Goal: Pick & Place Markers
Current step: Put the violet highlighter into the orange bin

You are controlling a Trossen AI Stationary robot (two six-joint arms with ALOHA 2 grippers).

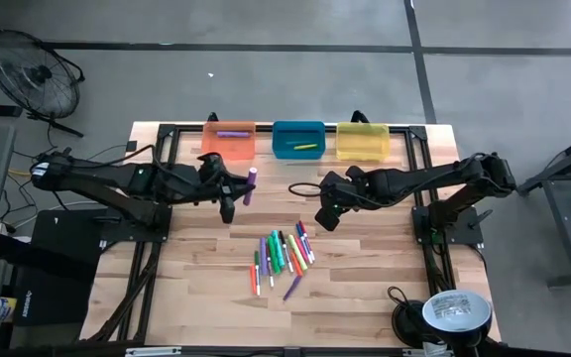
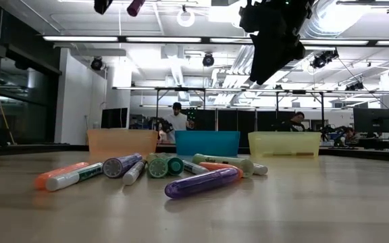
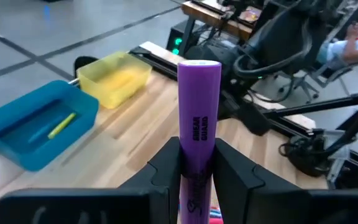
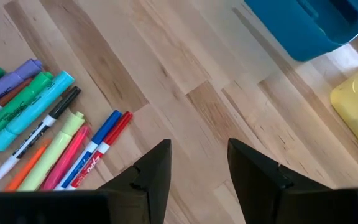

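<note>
Clamping a purple marker (image 3: 199,118) between its two fingers, the left gripper (image 1: 231,190) hangs above the table, with the orange bin (image 1: 229,142) just ahead of it. The fingers are closed only as far as the marker's barrel lets them, and they pinch it near its middle, so its barrel stands clear on both sides of the fingertips. That grip looks chosen to keep a free end ready to tip into a bin. In the left wrist view the marker's long axis runs crosswise to the fingers, its flat end pointing up; from overhead it reads as a short purple stick just off the fingertips toward the table's middle.

The right gripper (image 4: 197,165) hovers with its fingers parted and nothing between them, near the pile of markers (image 1: 284,255) lying loose on the wood just past its tips. Most of these lie roughly side by side, long axes nearly parallel, which should make a single pinch easier.

Beyond both hands stand the blue bin (image 1: 297,139) and yellow bin (image 1: 363,142); the orange and blue ones each hold a marker already.
</note>
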